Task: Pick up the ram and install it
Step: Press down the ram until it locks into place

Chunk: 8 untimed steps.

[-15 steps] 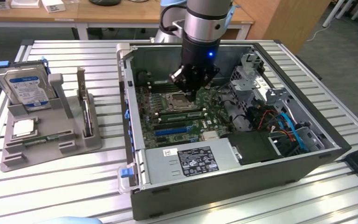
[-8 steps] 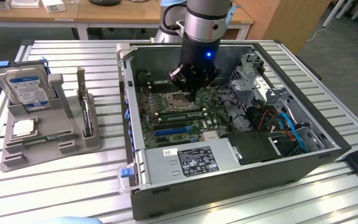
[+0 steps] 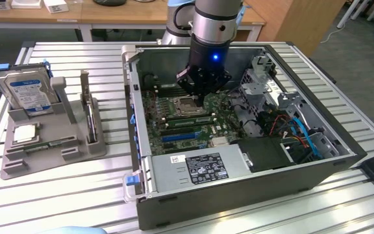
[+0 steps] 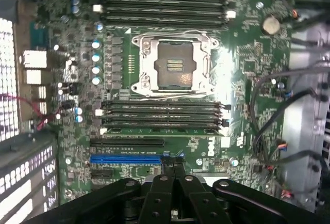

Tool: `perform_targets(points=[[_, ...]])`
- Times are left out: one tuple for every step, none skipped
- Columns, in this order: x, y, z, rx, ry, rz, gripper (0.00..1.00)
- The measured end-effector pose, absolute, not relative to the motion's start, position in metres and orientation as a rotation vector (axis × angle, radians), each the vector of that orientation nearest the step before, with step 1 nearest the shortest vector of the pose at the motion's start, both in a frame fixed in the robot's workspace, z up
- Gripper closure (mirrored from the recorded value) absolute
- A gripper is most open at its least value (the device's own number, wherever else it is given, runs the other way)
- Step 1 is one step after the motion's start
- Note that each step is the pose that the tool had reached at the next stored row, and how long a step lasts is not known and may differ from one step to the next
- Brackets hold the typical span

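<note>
Found the ram (image 3: 49, 144) lying flat on the grey holder (image 3: 76, 152) at the exterior view's left, just near of the CPU chip (image 3: 25, 132). Well apart from it, inside the computer case (image 3: 239, 195), see the gripper (image 3: 196, 100) (image 4: 174, 164) hanging over the motherboard (image 4: 242, 64) with fingers pressed together.

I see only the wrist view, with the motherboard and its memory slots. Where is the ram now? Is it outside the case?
Observer: I think so. A narrow green stick, seemingly the ram, lies in the grey holder on the table, at the exterior view's left of the case.
Operator: What else is in this holder?
Observer: The hard drive stands upright at its back; the CPU chip lies flat in front of it.
Operator: And the gripper?
Observer: The gripper hangs inside the open case, above the CPU socket.
</note>
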<state>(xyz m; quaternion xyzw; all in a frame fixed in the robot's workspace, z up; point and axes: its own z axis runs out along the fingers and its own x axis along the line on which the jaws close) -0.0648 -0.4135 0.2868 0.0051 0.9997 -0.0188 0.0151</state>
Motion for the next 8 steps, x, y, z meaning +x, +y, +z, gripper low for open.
perform_targets(points=[[-0.0648,-0.4135,0.2868,0.043,3.111,-0.059,0.90],[-0.0648,-0.4135,0.2868,0.062,3.111,-0.059,0.90],[-0.0648,-0.4135,0.2868,0.064,3.111,-0.059,0.90],[-0.0648,-0.4135,0.2868,0.064,3.111,-0.059,0.90],[-0.0648,-0.4135,0.2868,0.065,3.111,-0.059,0.90],[-0.0648,-0.4135,0.2868,0.065,3.111,-0.059,0.90],[-0.0648,-0.4135,0.2868,0.065,3.111,-0.059,0.90],[-0.0648,-0.4135,0.2868,0.065,3.111,-0.059,0.90]])
